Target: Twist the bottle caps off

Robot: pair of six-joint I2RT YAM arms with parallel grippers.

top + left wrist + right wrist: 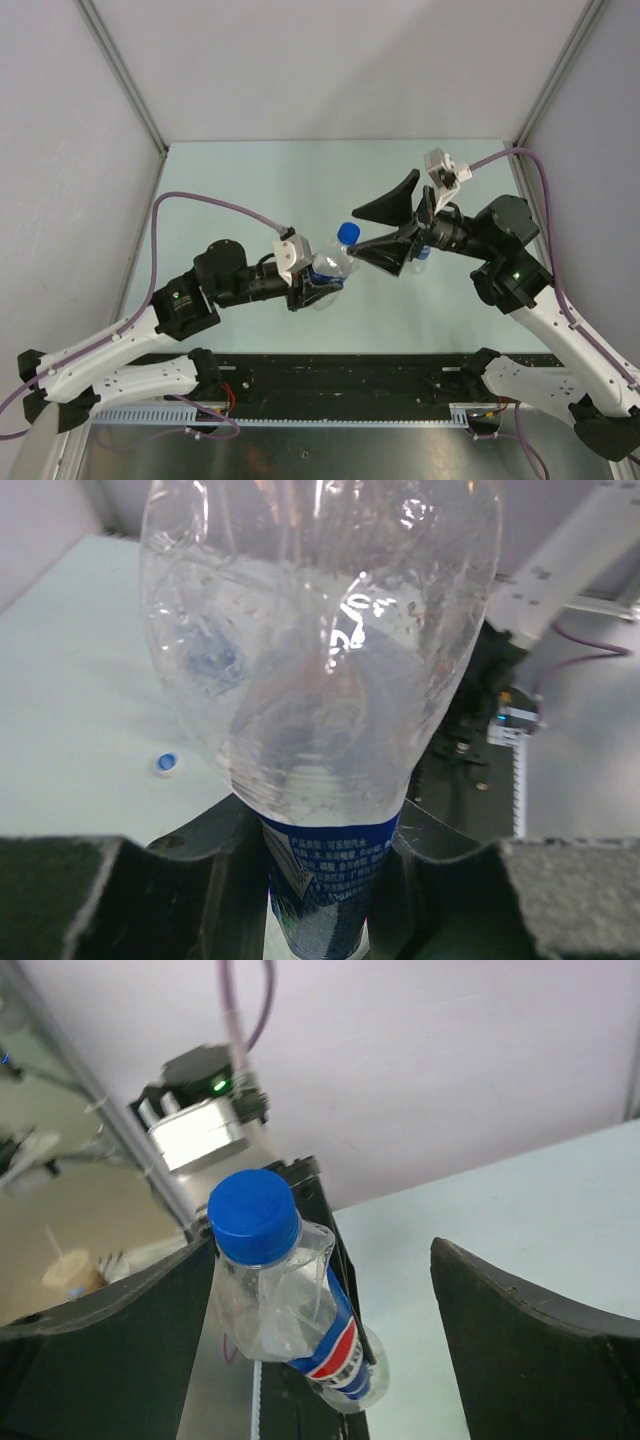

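My left jaws clamp the bottle (320, 660) while the right jaws stand apart, seemingly straddling its blue cap (254, 1215); next I must close them and twist.

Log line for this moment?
left tool: shut on clear plastic bottle with blue label | right tool: open around round blue plastic cap | cap: on bottle

A clear bottle (290, 1310) with a blue-and-red label leans up to the left, its blue cap (253, 1216) on top. The right gripper (325, 1260) gapes wide around the bottle, one dark jaw close against its left side and the other well clear to its right. Pale bench (520, 1190) lies behind the bottle.
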